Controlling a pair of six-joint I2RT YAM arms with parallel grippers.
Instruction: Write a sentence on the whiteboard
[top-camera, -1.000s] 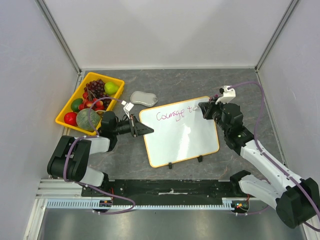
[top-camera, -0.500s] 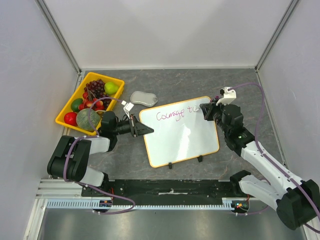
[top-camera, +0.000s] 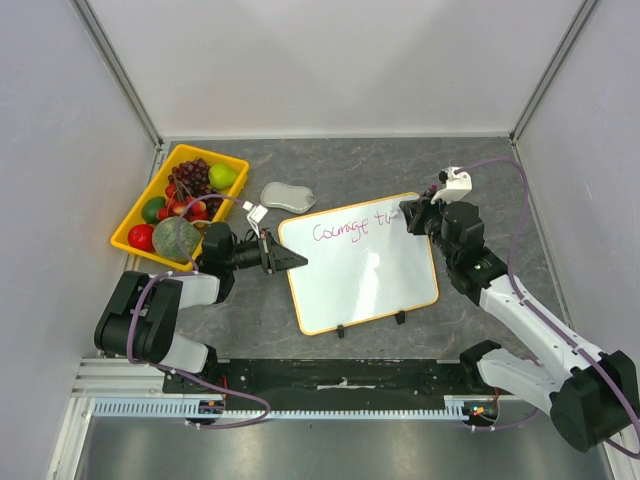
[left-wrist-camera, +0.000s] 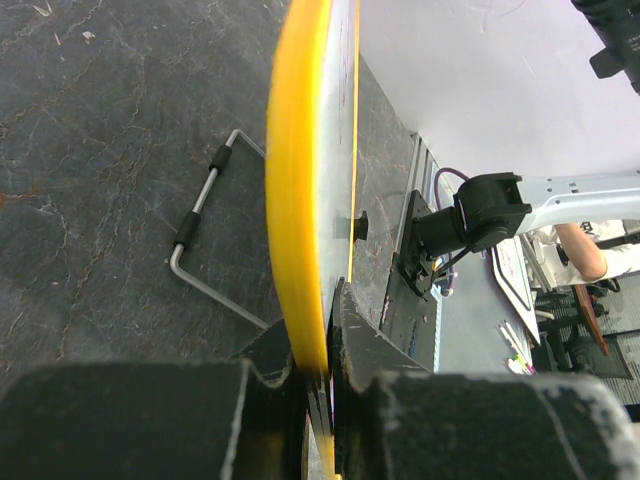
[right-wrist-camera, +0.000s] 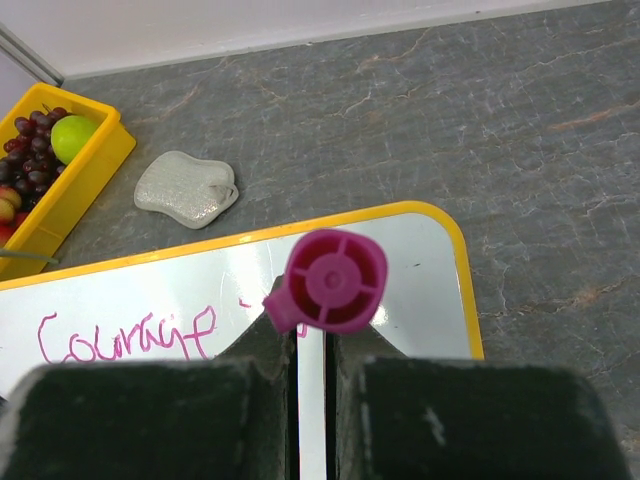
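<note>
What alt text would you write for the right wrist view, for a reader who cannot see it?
Seen end-on, a magenta marker clamped in the right gripper points down at the whiteboard, just right of purple handwriting reading "Courage". Beyond the board, on the grey table, lie a pale grey pad and the corner of a yellow fruit tray.
</note>
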